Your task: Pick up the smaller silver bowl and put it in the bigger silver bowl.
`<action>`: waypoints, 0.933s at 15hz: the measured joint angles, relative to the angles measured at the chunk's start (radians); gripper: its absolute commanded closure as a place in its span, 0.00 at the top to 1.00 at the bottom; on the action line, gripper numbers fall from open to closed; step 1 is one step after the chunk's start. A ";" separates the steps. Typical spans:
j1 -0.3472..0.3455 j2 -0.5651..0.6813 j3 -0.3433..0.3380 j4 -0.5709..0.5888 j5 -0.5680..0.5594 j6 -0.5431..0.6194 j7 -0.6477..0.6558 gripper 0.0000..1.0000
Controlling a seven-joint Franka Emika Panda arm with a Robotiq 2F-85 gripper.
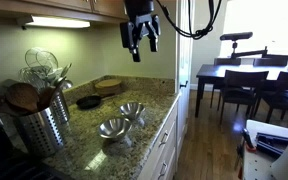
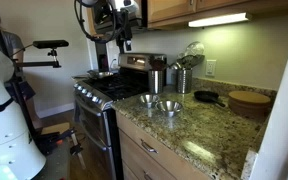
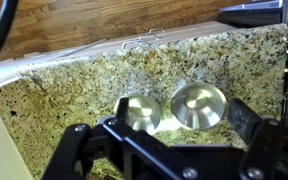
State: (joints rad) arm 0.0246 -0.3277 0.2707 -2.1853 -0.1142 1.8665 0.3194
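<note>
The smaller silver bowl (image 3: pixel 139 112) is a shiny round steel bowl with a flared rim. It stands upright and empty on the speckled worktop (image 3: pixel 84 70), just left of centre in the wrist view. The bigger silver bowl (image 3: pixel 198 105), also polished steel, upright and empty, sits just beside it to the right; whether their rims touch cannot be told. In both exterior views the pair lies mid-frame: the smaller (image 1: pixel 132 111) (image 2: pixel 169 106) and the bigger (image 1: pixel 112 128) (image 2: pixel 148 100) side by side.
</note>
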 measured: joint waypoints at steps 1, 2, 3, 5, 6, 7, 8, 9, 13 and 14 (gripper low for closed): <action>0.000 0.000 0.000 0.000 0.000 0.000 0.000 1.00; 0.000 0.000 0.000 0.000 0.000 0.000 0.000 1.00; 0.000 0.000 0.000 0.000 0.000 0.000 0.000 1.00; 0.000 0.000 0.000 0.000 0.000 0.000 0.000 1.00; 0.000 0.000 0.000 0.000 0.000 0.000 0.000 1.00; 0.000 0.000 0.000 0.000 0.000 0.000 0.000 1.00; 0.000 0.000 0.000 0.000 0.000 0.000 0.000 1.00; 0.003 0.000 -0.002 0.000 0.000 0.000 0.000 1.00; 0.003 0.020 -0.018 0.000 -0.023 0.010 0.000 1.00; 0.002 0.034 -0.025 0.000 -0.040 0.014 0.001 1.00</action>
State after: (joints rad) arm 0.0261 -0.2940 0.2454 -2.1853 -0.1547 1.8806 0.3208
